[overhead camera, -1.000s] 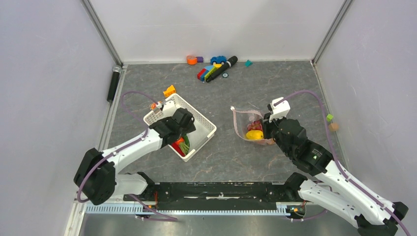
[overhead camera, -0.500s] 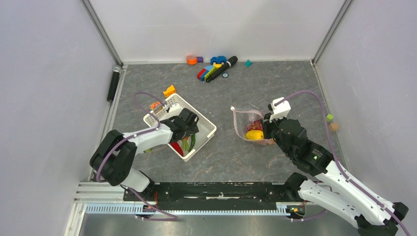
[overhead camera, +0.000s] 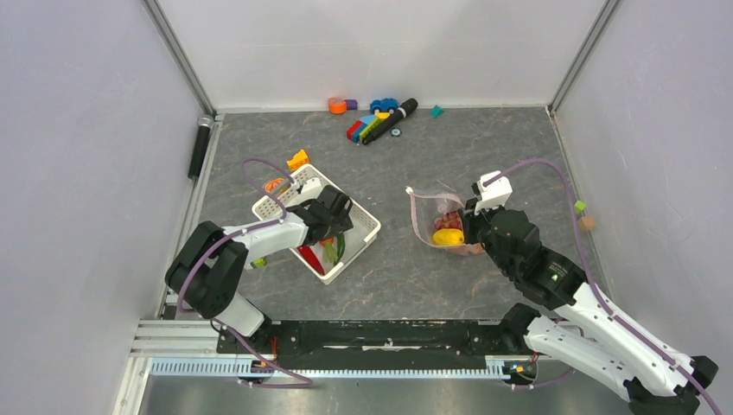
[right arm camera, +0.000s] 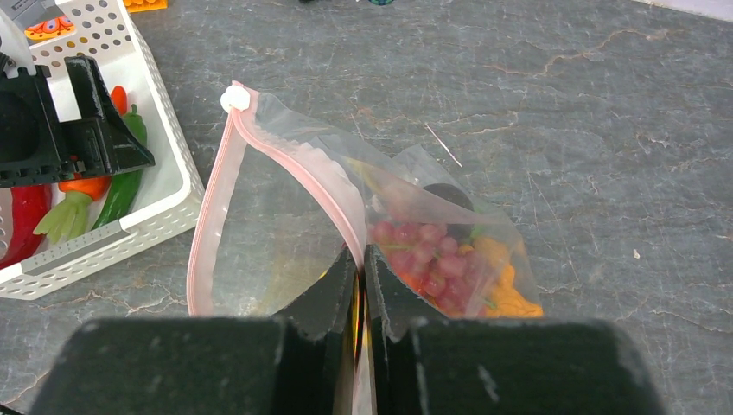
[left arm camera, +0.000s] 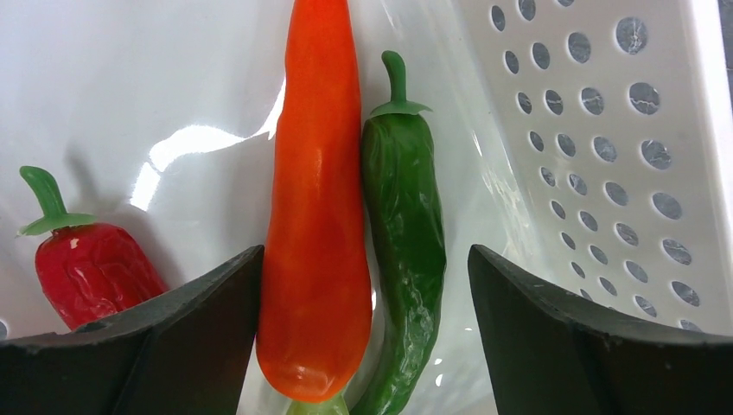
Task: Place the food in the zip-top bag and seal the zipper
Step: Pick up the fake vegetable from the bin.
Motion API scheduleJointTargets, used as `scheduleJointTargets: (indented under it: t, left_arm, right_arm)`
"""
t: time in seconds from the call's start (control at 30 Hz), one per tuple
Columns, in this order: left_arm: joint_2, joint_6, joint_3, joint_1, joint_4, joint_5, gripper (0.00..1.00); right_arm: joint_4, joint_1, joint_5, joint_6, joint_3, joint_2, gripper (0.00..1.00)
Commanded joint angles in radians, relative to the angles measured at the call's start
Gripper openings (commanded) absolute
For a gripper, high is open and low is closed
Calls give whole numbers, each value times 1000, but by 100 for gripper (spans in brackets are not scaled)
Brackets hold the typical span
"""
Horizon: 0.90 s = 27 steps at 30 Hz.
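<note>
A: Left pincer (left arm camera: 363, 259), what's it doing?
B: Released, fingers spread wide, down inside the white slotted basket (left arm camera: 605, 130). The carrot (left arm camera: 315, 216) and green chilli (left arm camera: 402, 233) lie side by side, touching, between the fingers. The red chilli (left arm camera: 91, 268) sits outside the finger at the wrist view's left.
A: Anything pinched?
B: No.
A: Right pincer (right arm camera: 363, 259)?
B: Clenched on the zip-top bag (right arm camera: 268, 233), right at the pink zipper (right arm camera: 294, 169). The mouth gapes open toward the basket. The white slider (right arm camera: 234, 99) is at the far end of the strip.
A: Where's the food?
B: Split. Red grapes (right arm camera: 423, 246) and a yellow mango (overhead camera: 447, 236) are inside the bag, which rests on the bench (right arm camera: 562, 104). There's something orange beside the grapes, can't tell what. The carrot and both chillies are in the basket, left of the bag and apart from it.
</note>
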Motion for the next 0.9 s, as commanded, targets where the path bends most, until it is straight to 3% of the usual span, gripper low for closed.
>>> scheduleJointTargets:
  t: [0.0,0.2,0.47,0.87]
  left_arm:
    - [-23,20,9,3,-5,14,90]
    - [-39,24,1,34,-14,-93,91]
    - [2,60,0,132,140,-4,86]
    - [130,76,79,180,160,29,73]
  right_arm:
    - [20,2,14,4,2,-5,11]
    - [20,2,11,3,2,-8,11]
    - [19,2,16,2,5,-2,11]
    - [16,2,29,0,6,7,12]
